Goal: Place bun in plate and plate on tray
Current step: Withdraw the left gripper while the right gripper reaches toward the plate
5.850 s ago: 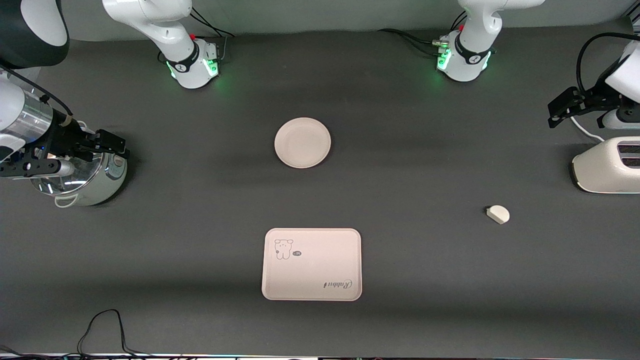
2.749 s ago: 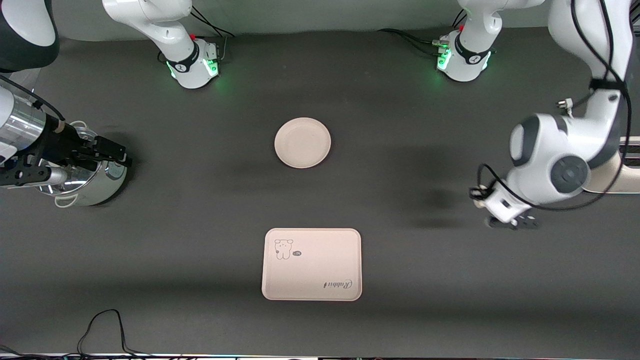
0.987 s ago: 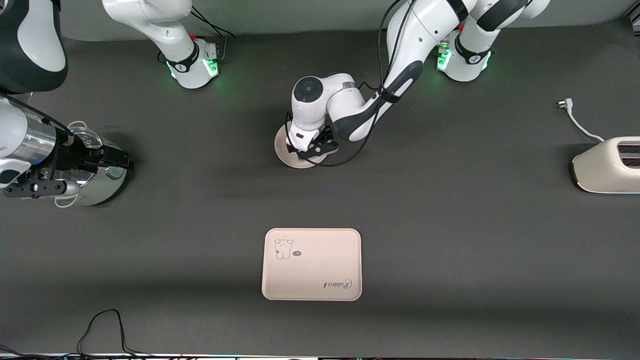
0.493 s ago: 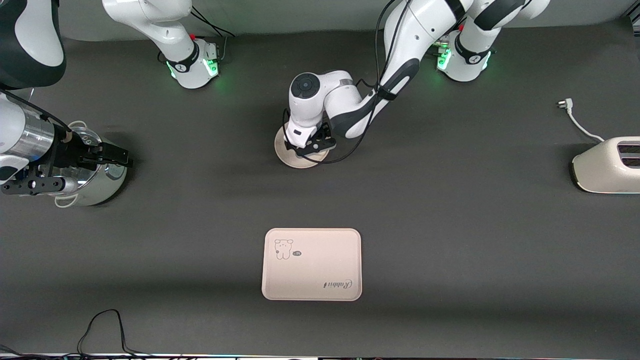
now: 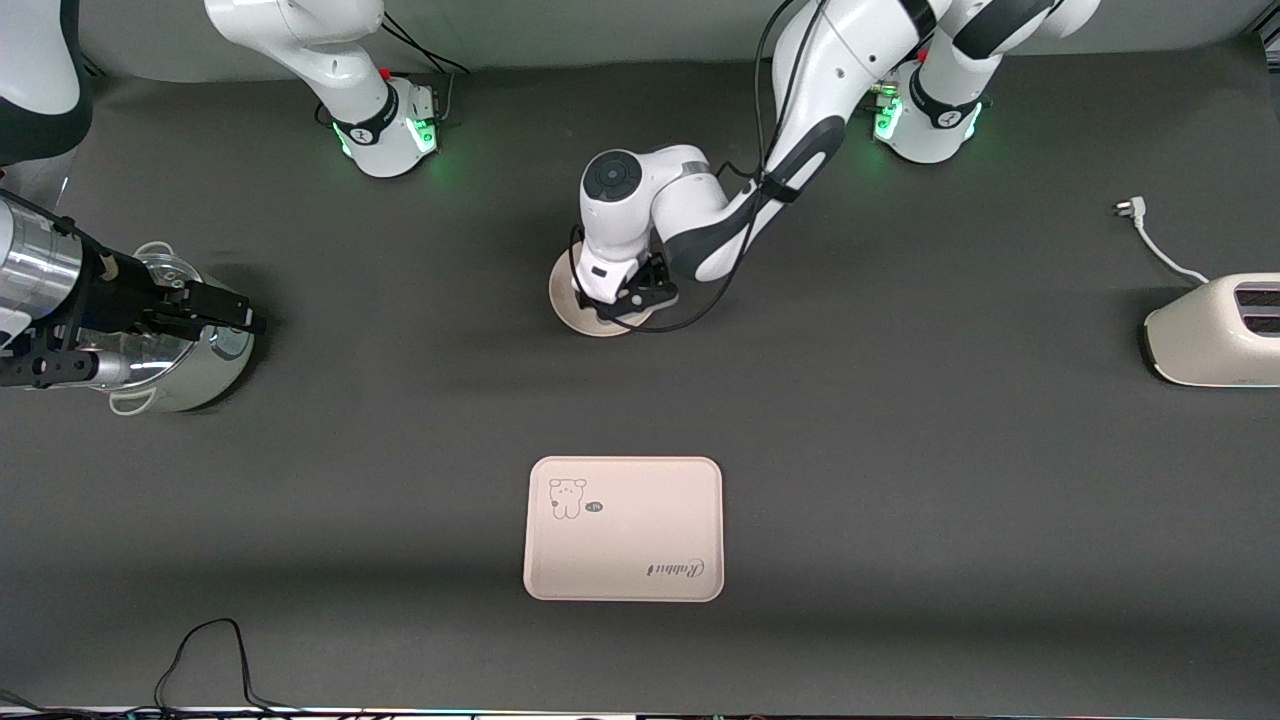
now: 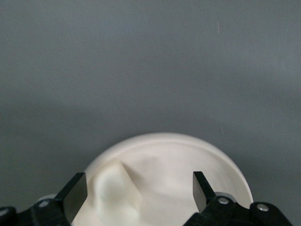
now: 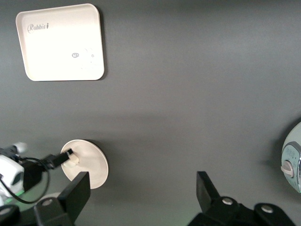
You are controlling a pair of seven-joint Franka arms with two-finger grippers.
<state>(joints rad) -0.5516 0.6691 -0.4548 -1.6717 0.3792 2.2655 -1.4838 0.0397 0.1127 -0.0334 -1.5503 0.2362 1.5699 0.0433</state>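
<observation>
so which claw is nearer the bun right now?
Left. The left claw hangs open right over the plate, straddling the bun lying in it. The right claw waits open at the right arm's end of the table, over the metal pot.

A dark grey desk (image 5: 900, 560) is carrying a round plate (image 5: 565, 305), a rectangular tray (image 5: 640, 540) nearer the front camera, a steel pot (image 5: 190, 370) at the right arm's end, and a white toaster (image 5: 1210, 335) at the left arm's end.

Left gripper (image 5: 630, 298) low over the plate (image 5: 570, 310), jaws apart; right gripper (image 5: 215, 308) waiting, spread, well away.
</observation>
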